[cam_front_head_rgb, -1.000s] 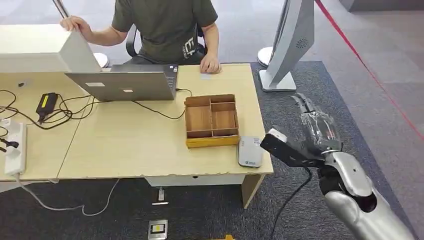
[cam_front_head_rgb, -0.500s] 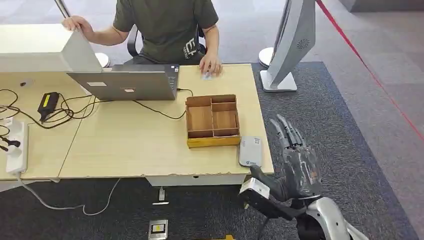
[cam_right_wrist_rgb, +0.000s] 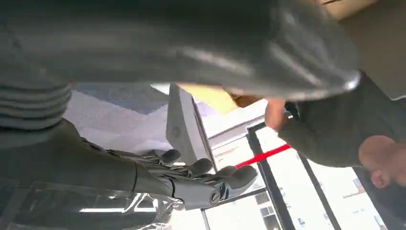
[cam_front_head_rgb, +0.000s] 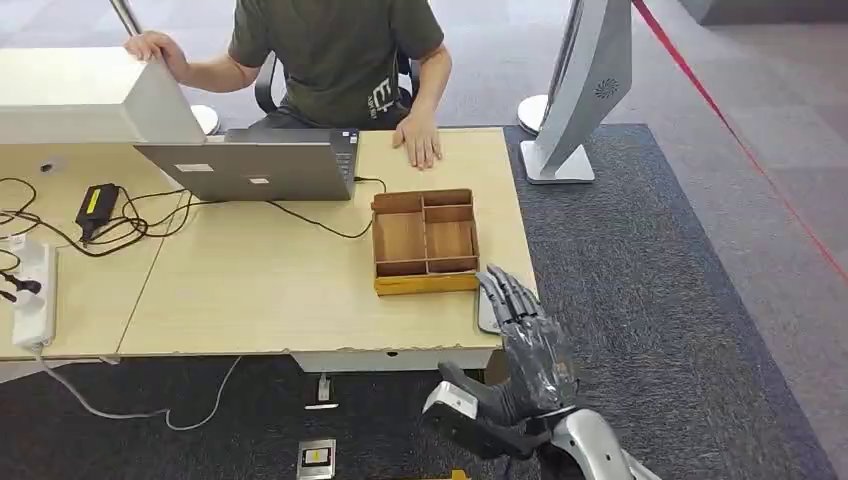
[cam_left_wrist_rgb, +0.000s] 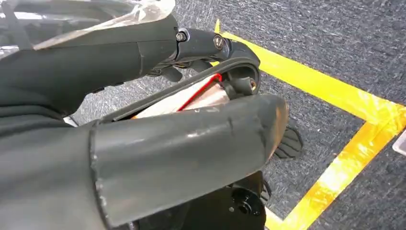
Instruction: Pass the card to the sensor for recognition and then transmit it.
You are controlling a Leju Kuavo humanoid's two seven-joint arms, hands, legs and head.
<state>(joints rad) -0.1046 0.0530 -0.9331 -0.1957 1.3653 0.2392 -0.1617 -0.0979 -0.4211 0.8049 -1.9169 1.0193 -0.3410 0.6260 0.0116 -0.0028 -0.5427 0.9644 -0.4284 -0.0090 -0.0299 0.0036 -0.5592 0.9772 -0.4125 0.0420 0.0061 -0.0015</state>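
I see a pale wood tabletop [cam_front_head_rgb: 250, 290], a brown divided tray [cam_front_head_rgb: 424, 240] with a yellow front edge, dark grey carpet [cam_front_head_rgb: 660, 300], and yellow floor tape [cam_left_wrist_rgb: 335, 96].

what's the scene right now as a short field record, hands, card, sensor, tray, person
right hand: the right hand is raised at the table's near right corner, fingers extended, holding nothing
left hand: the left hand hangs over the carpet and holds no card
card: the card was last seen under the person's hand on the table
sensor: the grey sensor lies on the table, partly hidden by the right hand
tray: the wooden divided tray stands beside the sensor
person: a person sits across the table, one hand flat on it
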